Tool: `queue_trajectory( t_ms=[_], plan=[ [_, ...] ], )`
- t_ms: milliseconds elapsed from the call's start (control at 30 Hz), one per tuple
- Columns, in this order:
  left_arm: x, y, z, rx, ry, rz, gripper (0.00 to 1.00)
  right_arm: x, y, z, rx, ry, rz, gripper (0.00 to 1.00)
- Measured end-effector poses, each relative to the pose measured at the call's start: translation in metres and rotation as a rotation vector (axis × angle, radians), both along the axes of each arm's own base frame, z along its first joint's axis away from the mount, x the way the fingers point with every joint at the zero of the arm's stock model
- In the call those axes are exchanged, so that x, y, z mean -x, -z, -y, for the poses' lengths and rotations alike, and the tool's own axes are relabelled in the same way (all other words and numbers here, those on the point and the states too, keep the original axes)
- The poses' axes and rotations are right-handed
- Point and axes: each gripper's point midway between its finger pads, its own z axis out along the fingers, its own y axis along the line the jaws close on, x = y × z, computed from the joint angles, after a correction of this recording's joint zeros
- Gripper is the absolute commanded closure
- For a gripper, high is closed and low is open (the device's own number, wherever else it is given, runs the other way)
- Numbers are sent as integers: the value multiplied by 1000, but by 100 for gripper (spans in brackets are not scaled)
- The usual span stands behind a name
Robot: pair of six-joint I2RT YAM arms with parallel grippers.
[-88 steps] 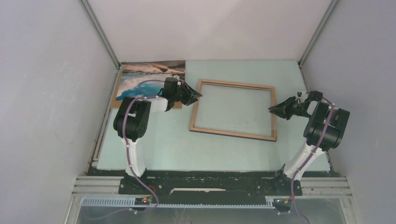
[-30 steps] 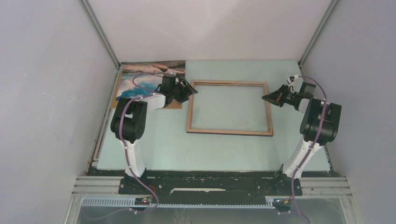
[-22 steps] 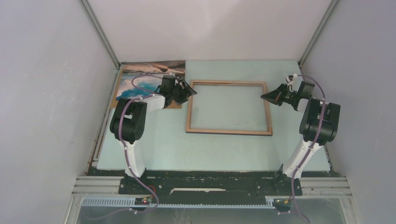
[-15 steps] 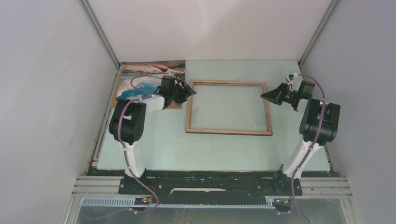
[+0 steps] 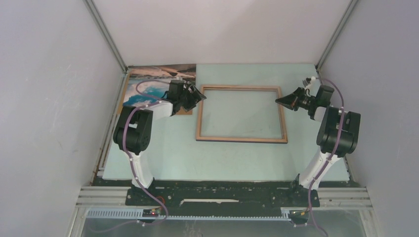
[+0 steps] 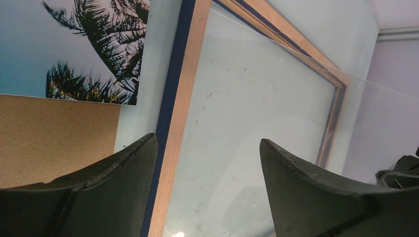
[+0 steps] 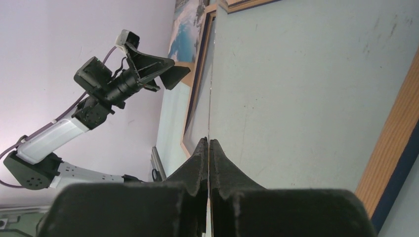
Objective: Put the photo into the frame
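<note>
The frame (image 5: 241, 139) lies flat mid-table, light wood face up, with a navy outer edge (image 6: 174, 89). My right gripper (image 5: 277, 100) is at its right rail, shut (image 7: 209, 140) on the thin edge of the clear pane, which shows edge-on and tilted up off the frame. My left gripper (image 5: 197, 96) stands open (image 6: 208, 139) over the frame's upper left corner, one finger outside the left rail (image 6: 185, 98) and one over the pane, gripping nothing. The photo (image 5: 153, 81), picture side up, lies at the back left (image 6: 74, 44).
A brown backing board (image 5: 186, 110) lies under the photo, its corner beside my left gripper (image 6: 49, 138). Grey walls close in the table on the left, back and right. The left arm (image 7: 123, 79) shows across the frame in the right wrist view.
The frame has slid left and squared up with the table. My right gripper moved back and left with it, and is now shut. My left gripper drew back slightly and opened much wider.
</note>
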Motion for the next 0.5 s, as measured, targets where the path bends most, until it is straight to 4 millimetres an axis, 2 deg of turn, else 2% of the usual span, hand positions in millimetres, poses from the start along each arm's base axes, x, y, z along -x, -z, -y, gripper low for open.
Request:
queue_trajectory(
  t_ms=[500],
  plan=[
    [3,2,1,17,0,-12,19,-12,-28,-13,-57,-14,86,100]
  ],
)
